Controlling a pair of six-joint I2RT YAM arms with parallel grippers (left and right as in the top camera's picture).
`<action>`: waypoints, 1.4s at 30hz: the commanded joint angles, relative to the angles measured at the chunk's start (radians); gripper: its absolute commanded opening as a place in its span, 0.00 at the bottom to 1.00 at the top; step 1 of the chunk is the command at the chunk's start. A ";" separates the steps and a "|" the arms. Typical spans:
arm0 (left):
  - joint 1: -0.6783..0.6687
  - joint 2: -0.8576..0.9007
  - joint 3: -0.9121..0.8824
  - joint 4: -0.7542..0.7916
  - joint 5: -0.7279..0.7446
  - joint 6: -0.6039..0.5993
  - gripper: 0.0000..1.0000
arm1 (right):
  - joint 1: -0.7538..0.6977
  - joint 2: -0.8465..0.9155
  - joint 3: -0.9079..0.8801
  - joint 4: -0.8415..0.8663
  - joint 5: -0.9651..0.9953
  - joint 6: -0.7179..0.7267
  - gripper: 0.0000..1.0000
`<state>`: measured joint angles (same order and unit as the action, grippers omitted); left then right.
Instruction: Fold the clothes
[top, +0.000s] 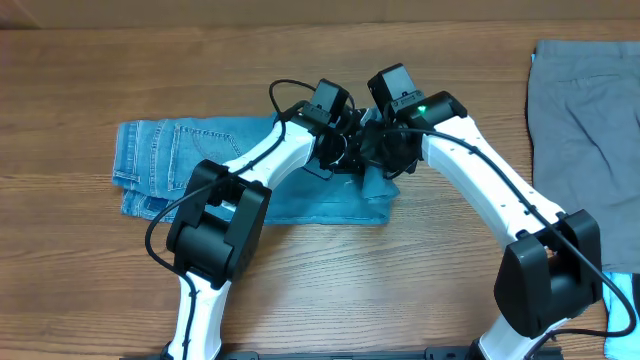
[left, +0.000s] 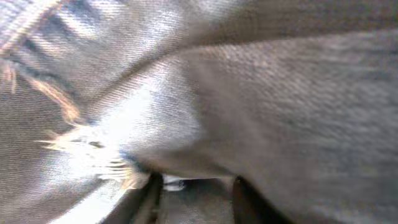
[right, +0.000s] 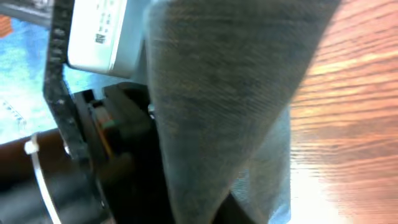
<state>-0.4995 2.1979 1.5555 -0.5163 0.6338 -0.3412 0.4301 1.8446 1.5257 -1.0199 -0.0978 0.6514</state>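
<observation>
Jeans (top: 170, 160): light-blue denim, folded into a wide band left of centre in the overhead view; the right part lies under the two wrists
Left gripper (top: 345, 140): at the frame's centre, over the jeans' right part; in its own view the two dark fingers (left: 151, 202) stand apart at the bottom edge, denim fills the frame above them and a frayed hem (left: 68, 140) shows at the left
Right gripper (top: 375, 140): just beside the left one, tip to tip; in its own view a hanging fold of denim (right: 224, 106) hides the fingers; spread or pressed together, cannot tell
Grey trousers (top: 585, 110): flat at the right edge, well apart from the jeans
Table (top: 100, 290): brown wood grain
</observation>
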 joint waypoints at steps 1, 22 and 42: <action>-0.035 0.002 0.003 0.007 0.038 0.005 0.43 | 0.010 -0.027 0.100 0.005 -0.087 -0.009 0.33; 0.038 0.001 0.006 -0.046 0.013 0.045 0.76 | -0.294 -0.029 0.164 -0.287 0.108 -0.187 1.00; 0.291 -0.001 0.062 -0.433 0.013 0.279 0.74 | -0.495 0.006 -0.370 0.168 -0.186 -0.347 0.96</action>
<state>-0.2031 2.1994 1.5990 -0.9371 0.6472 -0.1173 -0.0692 1.8359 1.1885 -0.8680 -0.2359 0.3096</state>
